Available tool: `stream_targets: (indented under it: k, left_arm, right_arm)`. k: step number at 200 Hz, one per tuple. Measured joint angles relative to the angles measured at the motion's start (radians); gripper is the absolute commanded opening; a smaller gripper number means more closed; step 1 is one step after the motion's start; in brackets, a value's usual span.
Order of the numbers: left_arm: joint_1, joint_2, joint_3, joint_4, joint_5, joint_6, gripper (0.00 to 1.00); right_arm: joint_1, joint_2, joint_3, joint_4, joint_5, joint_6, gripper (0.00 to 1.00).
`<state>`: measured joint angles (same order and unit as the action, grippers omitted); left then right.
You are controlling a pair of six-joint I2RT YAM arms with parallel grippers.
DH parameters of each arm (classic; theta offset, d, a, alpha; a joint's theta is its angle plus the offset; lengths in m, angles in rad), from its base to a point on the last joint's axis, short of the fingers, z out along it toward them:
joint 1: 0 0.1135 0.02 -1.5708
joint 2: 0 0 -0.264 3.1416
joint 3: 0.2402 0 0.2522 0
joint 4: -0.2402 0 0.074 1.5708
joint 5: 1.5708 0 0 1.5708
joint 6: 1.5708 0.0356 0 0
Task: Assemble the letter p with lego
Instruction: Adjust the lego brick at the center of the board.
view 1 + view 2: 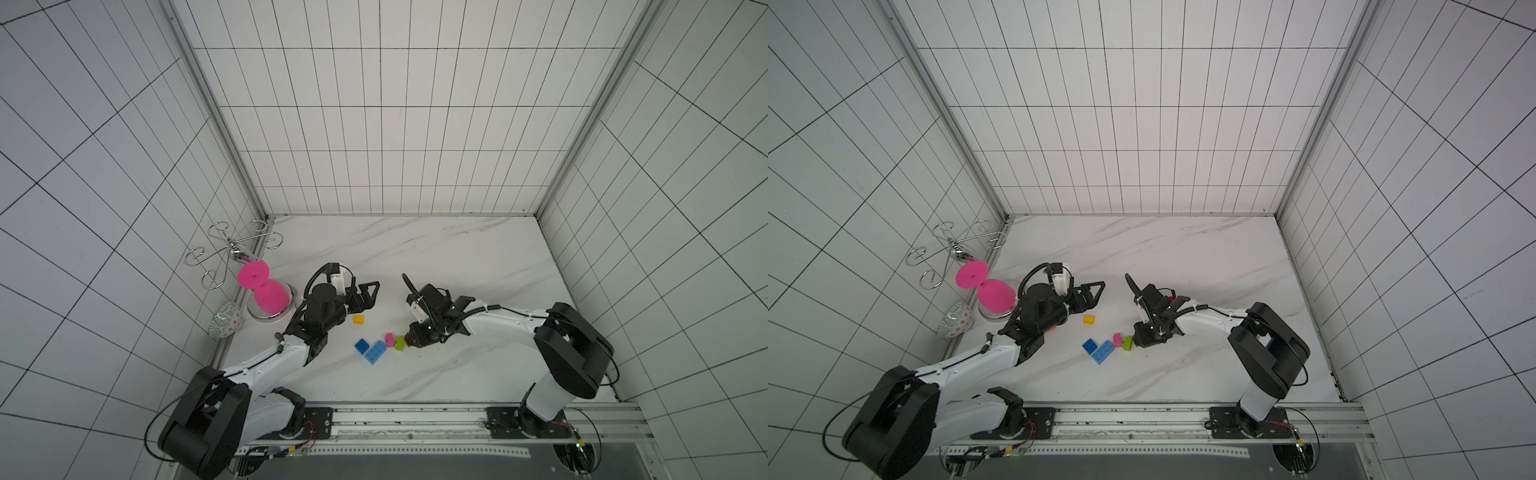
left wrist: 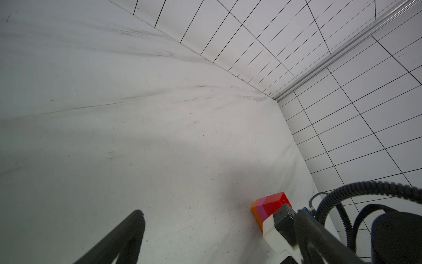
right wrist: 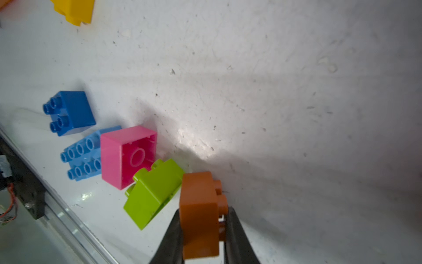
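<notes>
In the right wrist view my right gripper is shut on a brown lego brick, held just above the table. Beside it lie a lime brick, a pink brick on its side, a light blue brick and a blue brick. A yellow brick sits apart, nearer my left gripper, which is open and empty over bare table. In the left wrist view a stacked red, pink and orange block shows behind the right arm's wrist. The right gripper sits right of the lime brick.
A big pink hourglass-shaped thing stands on a metal dish at the left wall. A wire stand and a patterned egg-shaped object are near it. Tiled walls enclose three sides, and a metal rail runs along the front.
</notes>
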<state>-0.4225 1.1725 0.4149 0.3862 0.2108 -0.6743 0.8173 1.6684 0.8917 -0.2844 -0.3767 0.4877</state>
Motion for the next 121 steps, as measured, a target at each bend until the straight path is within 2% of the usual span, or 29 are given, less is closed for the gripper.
stream_targets:
  k: [19, 45, 87, 121]
  left_arm:
    - [0.0, 0.0, 0.0, 0.002, 0.002, 0.0, 0.97]
    - [0.0, 0.0, 0.0, 0.006, 0.004, -0.003, 0.97]
    - [0.0, 0.0, 0.0, 0.007, 0.007, -0.004, 0.97]
    - [0.0, 0.0, -0.002, 0.008, 0.008, -0.007, 0.97]
  right_arm:
    - [-0.019, 0.011, -0.029, 0.077, -0.093, 0.039, 0.11]
    - [-0.033, 0.017, -0.049, 0.119, -0.154, 0.068, 0.22]
    - [-0.046, 0.01, -0.077, 0.137, -0.164, 0.087, 0.4]
    - [-0.053, -0.016, -0.098, 0.132, -0.156, 0.089, 0.41]
